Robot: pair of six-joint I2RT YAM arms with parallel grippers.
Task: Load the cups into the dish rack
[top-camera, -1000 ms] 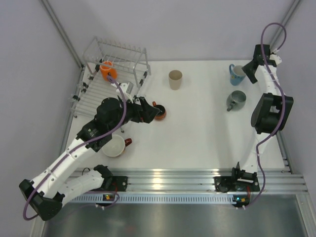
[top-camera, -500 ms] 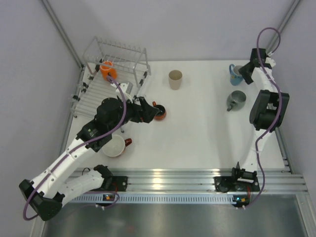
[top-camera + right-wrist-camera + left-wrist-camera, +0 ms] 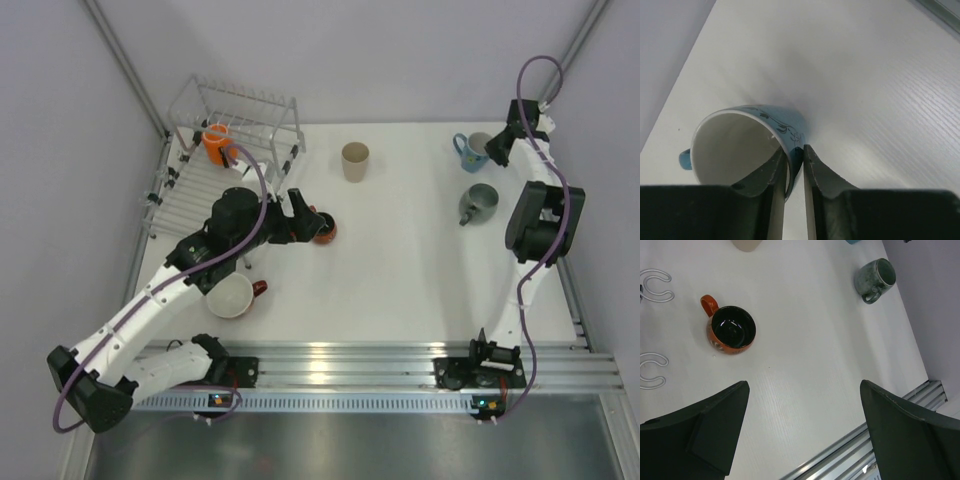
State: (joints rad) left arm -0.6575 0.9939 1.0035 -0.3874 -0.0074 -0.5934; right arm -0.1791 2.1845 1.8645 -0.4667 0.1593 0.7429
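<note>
Presently, nearest the arm bases, a wide white red-handled cup (image 3: pixel 231 296) stands upright on the white bench (image 3: pixel 400 280). The left tool (image 3: pixel 802 390) is spread wide and holds nothing, held high and well clear of a small dark mug with a red handle (image 3: pixel 731 330), upright on the bench. To the right sits a grey-green mug (image 3: pixel 480 200), and further back a beige handleless tumbler (image 3: pixel 355 160). The silvery wire dish rack (image 3: pixel 185 195) at far left carries an orange mug (image 3: pixel 216 142). At far right, the right tool (image 3: pixel 794 156) pinches the wall of a light blue mug (image 3: pixel 735 145), with one finger inside the rim and one outside.

orange mug (image 3: pixel 216 143) in dish rack (image 3: pixel 188 188) | light blue mug (image 3: pixel 473 150) far right (handle leftward)
</note>
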